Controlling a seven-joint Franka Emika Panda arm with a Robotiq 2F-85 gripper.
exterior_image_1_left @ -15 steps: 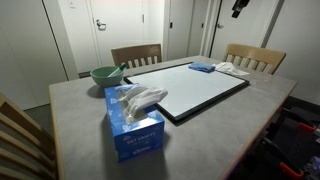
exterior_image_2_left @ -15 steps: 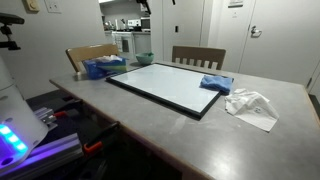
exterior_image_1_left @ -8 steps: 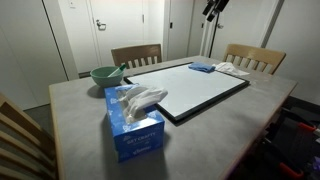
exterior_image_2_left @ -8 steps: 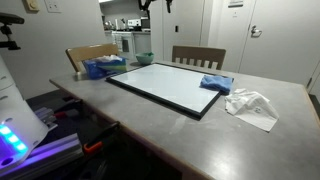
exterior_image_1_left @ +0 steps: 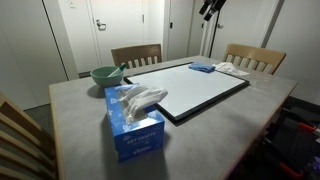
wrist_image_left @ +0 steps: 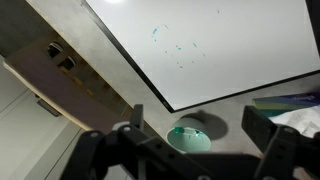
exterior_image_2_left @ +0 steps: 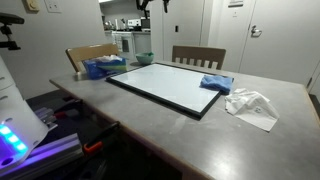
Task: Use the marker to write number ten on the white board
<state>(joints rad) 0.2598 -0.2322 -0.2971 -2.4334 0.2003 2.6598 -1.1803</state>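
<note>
white panel, thin black frame, faint green specks: the white board (wrist_image_left: 220, 40) lies flat on the worktop (exterior_image_1_left: 80, 110). at its nine o'clock the marker (exterior_image_1_left: 118, 69) leans in the green bowl (exterior_image_1_left: 102, 76). my jaws gape wide, empty.

The last part of the arm (exterior_image_1_left: 214, 4) shows in both exterior views, a dark shape cut off by the top of the frame. The tool (exterior_image_1_left: 208, 10) hangs high in the air, over the white board and well apart from its surface. It tilts a little rather than pointing straight down. In the wrist view the tool comes in from the bottom, looking down on the tabletop near one of its corners. Its two dark fingers (wrist_image_left: 262, 124) stand up on either side with their linkage bars below, and the jaws are spread wide
</note>
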